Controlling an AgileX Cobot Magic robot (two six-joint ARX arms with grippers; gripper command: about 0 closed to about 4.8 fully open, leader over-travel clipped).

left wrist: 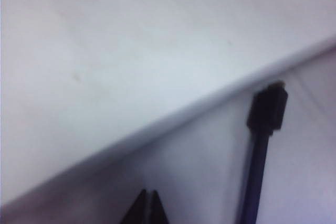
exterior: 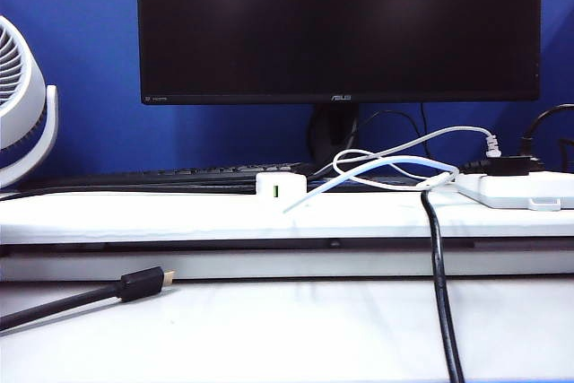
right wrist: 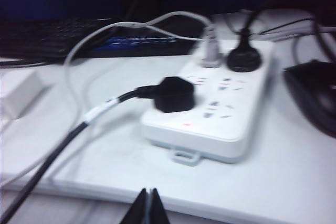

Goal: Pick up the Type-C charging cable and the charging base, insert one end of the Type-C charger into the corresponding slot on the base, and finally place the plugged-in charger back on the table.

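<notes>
White desk board (exterior: 179,217) spans the frame below a dark monitor (exterior: 339,24) and blue partition; nearest, at lower left, lies a thick black gold-tipped cable (exterior: 134,285); both grippers sit low and near, the left gripper (left wrist: 147,208) and right gripper (right wrist: 148,207) each pressed shut and empty; mid-frame stands the small white boxy charging base (exterior: 280,187); the thin white Type-C cable (exterior: 377,168) loops just right of it, by the flat white power strip (right wrist: 220,114); I'd open both jaws early and approach the base squarely.
</notes>
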